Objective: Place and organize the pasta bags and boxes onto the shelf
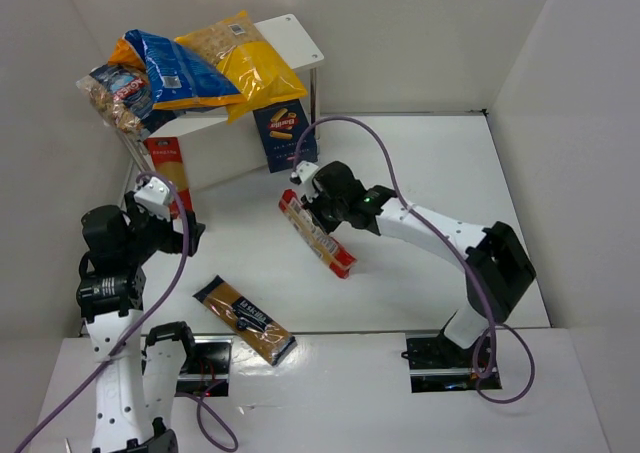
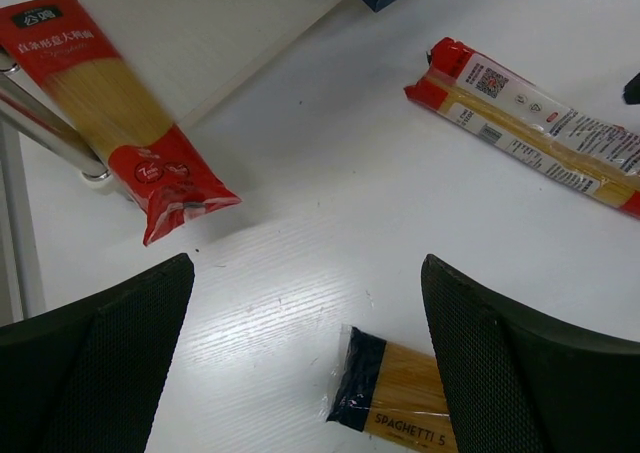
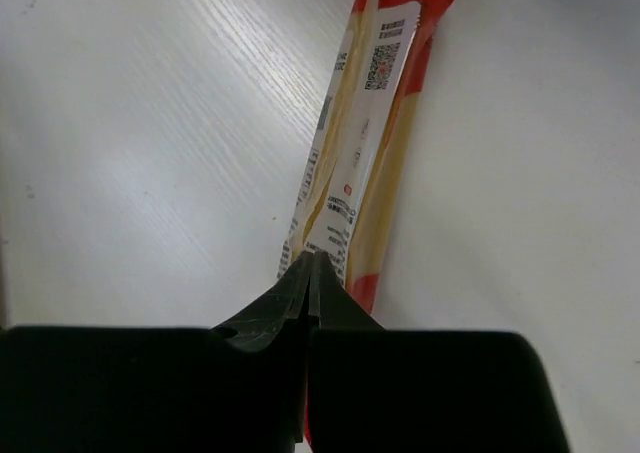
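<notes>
Black mesh-faced fingers [image 2: 100, 363] of the left gripper [image 2: 305, 308] fill the bottom of the left wrist view, its jaws spread wide and holding nothing above the white worktop [image 1: 430, 163]. Between them, toward 6 o'clock, lies the dark end of a clear spaghetti packet with a dark label [image 2: 395, 403]; seen from above it rests at 7 o'clock on the worktop.

The right gripper [image 3: 315, 263] has its jaws pinched together on the wrapper of a long red-edged spaghetti packet [image 3: 365, 153], which runs diagonally across the worktop's middle.

A small white two-level shelf with thin metal legs [image 1: 295, 38] stands at 11 o'clock. Its top board carries a puffy yellow pasta bag [image 1: 250, 63], a blue bag [image 1: 180, 68] and a clear bag [image 1: 115, 93]. A red spaghetti packet [image 2: 110, 113] lies at its lower level, one end poking past a leg. An upright dark blue pasta carton [image 1: 283, 133] stands beneath the board's right end.
</notes>
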